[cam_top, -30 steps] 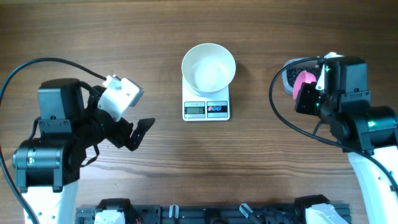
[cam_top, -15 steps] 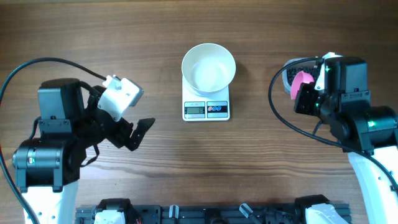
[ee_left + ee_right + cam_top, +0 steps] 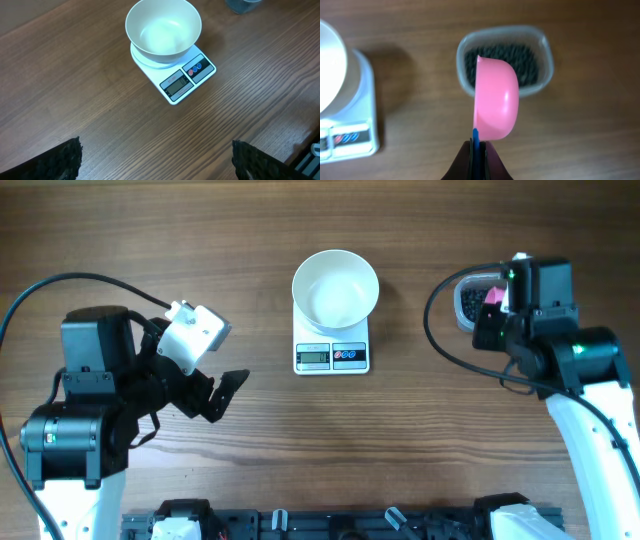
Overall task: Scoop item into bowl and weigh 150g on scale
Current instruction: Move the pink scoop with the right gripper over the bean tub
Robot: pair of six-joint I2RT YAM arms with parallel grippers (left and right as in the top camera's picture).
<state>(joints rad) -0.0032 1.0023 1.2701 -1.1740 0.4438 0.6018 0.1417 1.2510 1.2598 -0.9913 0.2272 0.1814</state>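
Right wrist view, nearest to me: my right gripper [image 3: 478,150] is pinched tight on the thin blue handle [image 3: 475,136] of the pink scoop [image 3: 495,102], which stands on edge with its rounded back to the right. Just past it sits the clear tub [image 3: 546,60], holding the item [image 3: 526,62], a dark heap of small black pellets. The scoop seems to hang over the tub's near rim, though I cannot tell whether it touches. Off to the left on the wooden table [image 3: 420,30], the scale [image 3: 355,110] carries the bowl [image 3: 327,60]. From my left wrist, my left gripper [image 3: 157,160] is spread wide over the wood, gripping nothing. Farther off, the bowl shows only its glossy white inside. The scale's grey display [image 3: 176,86] and red and blue buttons [image 3: 196,68] face me, their markings too small to read.
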